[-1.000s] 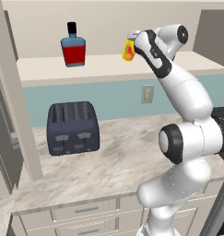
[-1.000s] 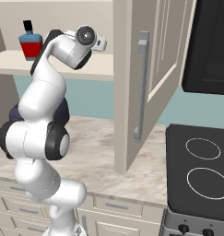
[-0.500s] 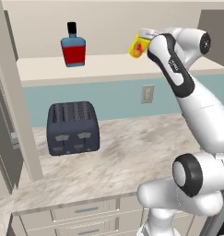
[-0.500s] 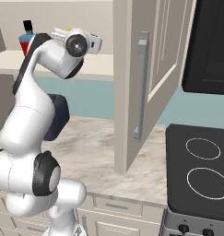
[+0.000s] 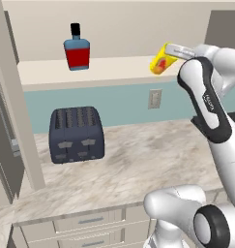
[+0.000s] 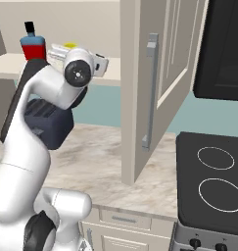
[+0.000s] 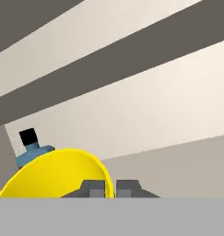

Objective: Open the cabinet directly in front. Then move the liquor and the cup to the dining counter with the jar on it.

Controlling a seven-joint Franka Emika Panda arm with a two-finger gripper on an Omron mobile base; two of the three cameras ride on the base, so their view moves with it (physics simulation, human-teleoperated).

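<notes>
Cup: I see the yellow cup (image 5: 161, 60) pinched at its rim in my gripper (image 5: 173, 50), tilted and lifted clear of the shelf at its right end; the hand view shows its yellow rim (image 7: 58, 173) just ahead of the fingertips (image 7: 91, 187).
Gripper: closed tight on the cup's wall, fingers nearly meeting.
Liquor: the blue bottle with red label and black cap (image 5: 77, 48) stands upright on the shelf's left part, well apart from the cup; untouched, by my reading.
Cabinet: open; the right door (image 6: 159, 73) with its long silver bar handle (image 6: 150, 90) swings out toward me; the shelf (image 5: 114, 70) lies exposed.
Surroundings: dark toaster (image 5: 76, 134) on the marbled worktop (image 5: 138, 160) beneath the shelf; black cooktop (image 6: 213, 181) to the right.
Step in hand: door opening looks done; I judge the cup is being carried out.
Next move: draw the cup out past the door, drive to the dining counter, set it down, return for the liquor.
</notes>
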